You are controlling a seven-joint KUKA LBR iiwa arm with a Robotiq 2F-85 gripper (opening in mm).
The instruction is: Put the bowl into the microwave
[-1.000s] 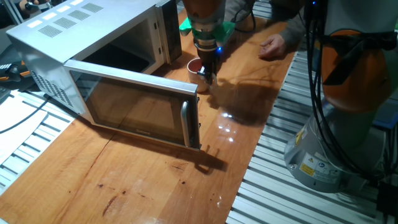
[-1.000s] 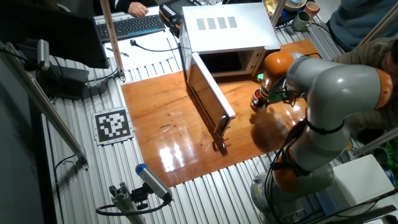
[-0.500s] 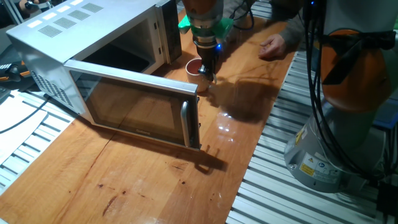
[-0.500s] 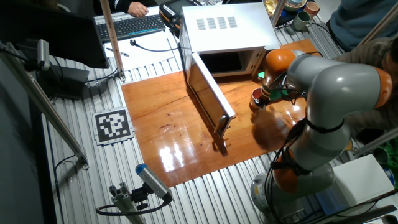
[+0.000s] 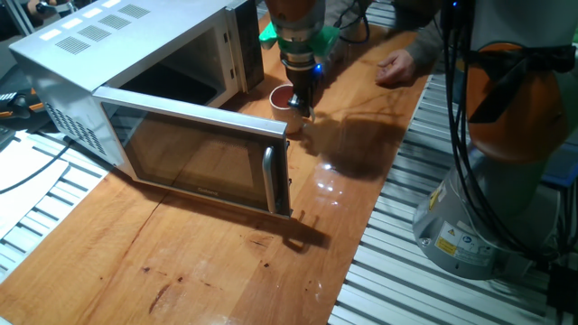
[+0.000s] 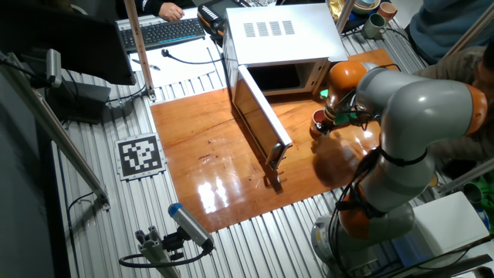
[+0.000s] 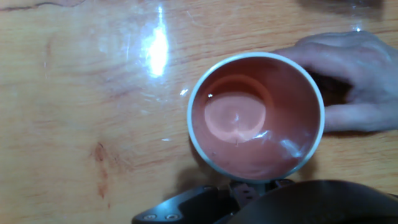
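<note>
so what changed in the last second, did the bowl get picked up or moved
The gripper shifted a little toward the microwave and the bowl; whether its fingers have closed on the rim cannot be told. The bowl stayed on the table, the microwave door open.

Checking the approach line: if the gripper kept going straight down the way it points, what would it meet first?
Probably the bowl: the gripper points down at its rim, the table beneath. Depth is unclear.

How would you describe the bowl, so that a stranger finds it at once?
Start at the large silver-white microwave with its dark glass door open. Just past its open front, on the wooden table, stands a small cream-white bowl, reddish-brown inside, directly under the gripper.
</note>
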